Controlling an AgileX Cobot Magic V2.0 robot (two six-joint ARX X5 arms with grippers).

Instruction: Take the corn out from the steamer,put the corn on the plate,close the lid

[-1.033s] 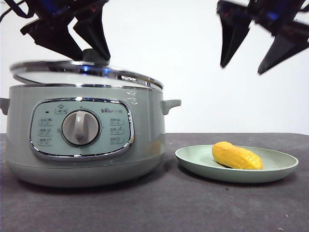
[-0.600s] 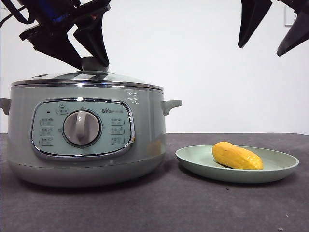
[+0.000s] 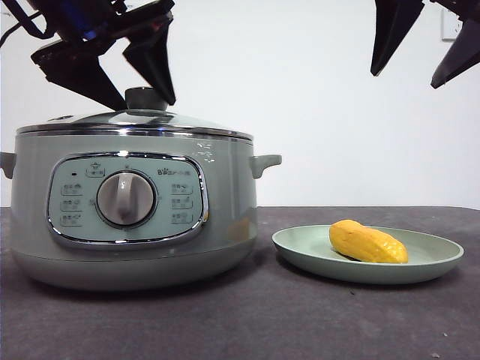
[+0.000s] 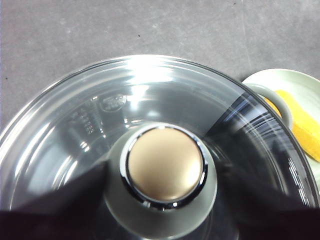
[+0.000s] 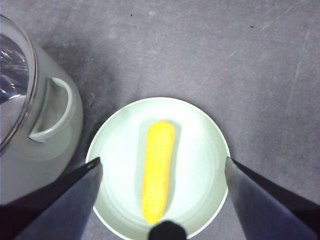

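The left end effector [image 3: 141, 94] is parked right over the pot, jaws spread apart on either side of the lid's knob [image 4: 165, 167], with a gap seen on both sides in the left wrist view, so nothing is actually being gripped. In the front view the two dark jaw tips are seen flanking the knob, just above the glass.

The lid [image 3: 135, 121] is seated flat on the steamer [image 3: 127, 202], chrome rim lined up level with the pot's top edge all the way across. The steamer itself is planted on the dark surface [image 3: 247, 315], dial and control panel facing the front camera, with one small side handle [image 3: 265, 162] pointing toward the plate.

The right end effector [image 3: 424, 56] is held high up, well above the plate, jaws wide open and empty. From its wrist camera the jaws are seen splayed out to both sides with the whole plate framed between them.

The corn [image 3: 367, 241] is lying on its side in the plate [image 3: 442, 259], roughly in the middle of the dish, not touching the rim as far as can be told from the right wrist view. The plate is set on the surface just beside the steamer, close to that side handle but apart from the pot wall.
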